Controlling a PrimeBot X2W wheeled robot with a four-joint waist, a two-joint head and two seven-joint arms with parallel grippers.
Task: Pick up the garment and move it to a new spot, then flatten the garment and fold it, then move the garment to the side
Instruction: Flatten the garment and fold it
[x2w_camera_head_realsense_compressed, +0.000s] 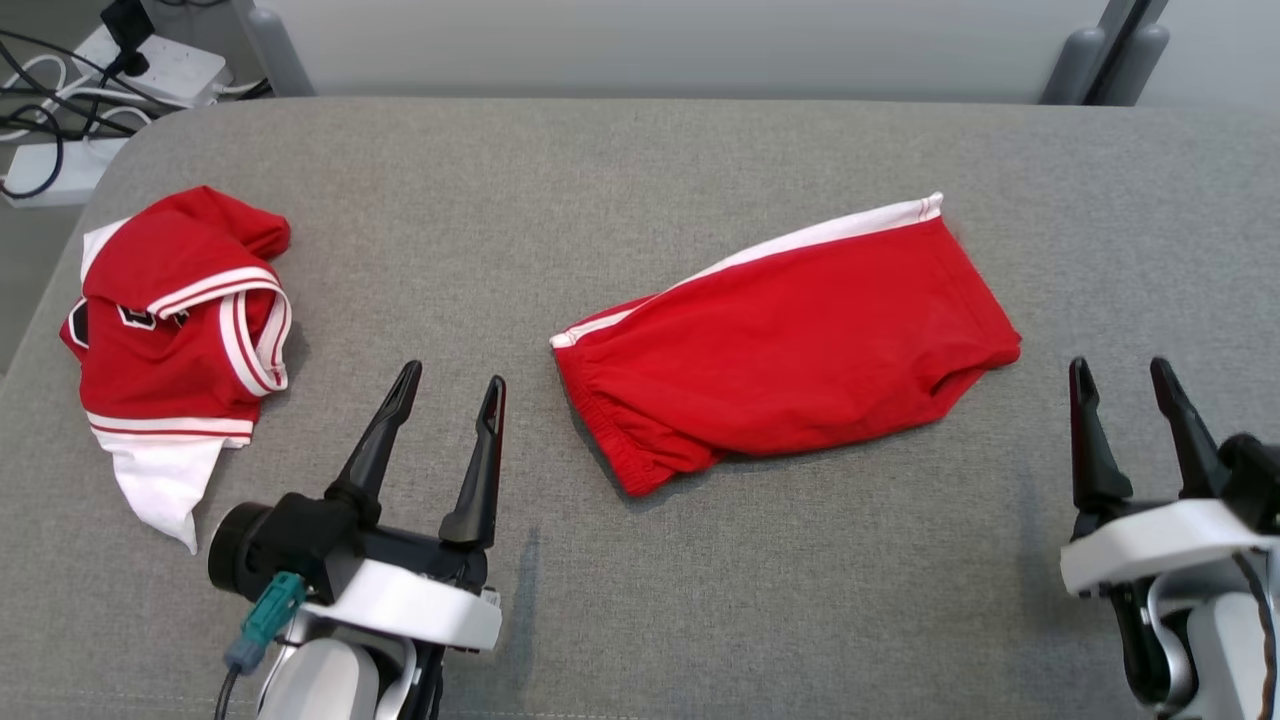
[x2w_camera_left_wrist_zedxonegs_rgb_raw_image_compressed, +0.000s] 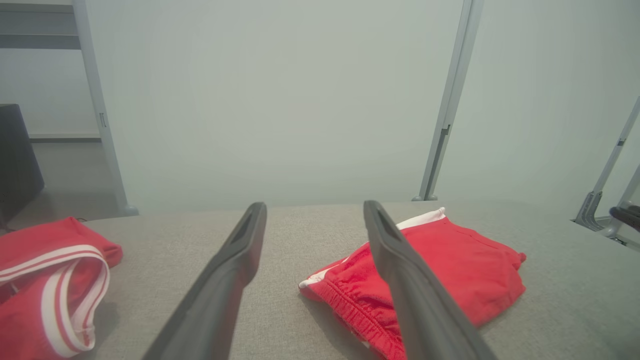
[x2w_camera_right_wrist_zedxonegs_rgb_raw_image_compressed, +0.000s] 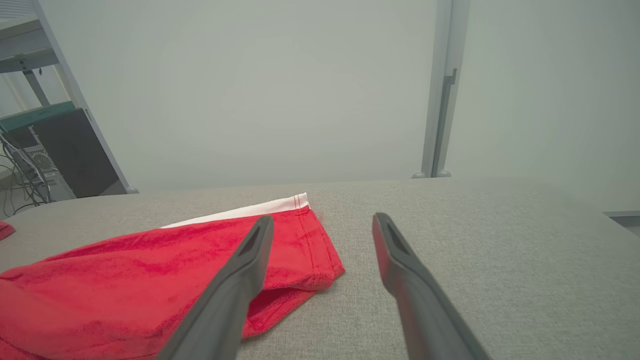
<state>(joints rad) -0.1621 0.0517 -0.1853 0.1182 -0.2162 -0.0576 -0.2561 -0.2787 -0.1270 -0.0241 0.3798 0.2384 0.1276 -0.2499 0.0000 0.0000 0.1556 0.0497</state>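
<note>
Two red garments are seen on one grey cloth-covered table (x2w_camera_head_realsense_compressed: 700, 160). A pair of shorts (x2w_camera_head_realsense_compressed: 790, 350), trimmed with a white stripe along the far edge, is laid near the middle of the table, with the gathered waistband turned toward the left and the leg opening toward the right. A jersey (x2w_camera_head_realsense_compressed: 170, 340) with white and red banding is left crumpled near the table's left edge, well apart from the shorts.

Two hands are counted, each with two dark fingers. The left hand (x2w_camera_head_realsense_compressed: 452, 376) is held released and empty over bare table between the jersey and the shorts (nearer the waistband than the jersey). The right hand (x2w_camera_head_realsense_compressed: 1119, 366) is likewise spread and empty, placed just beyond the right end of the shorts. Neither garment is touched by any finger.

In the right wrist view the leg end of the shorts is seen behind the left finger. Beyond the table's far left corner, one white power strip (x2w_camera_head_realsense_compressed: 165, 62) and several cables (x2w_camera_head_realsense_compressed: 40, 110) are seen on the floor.
</note>
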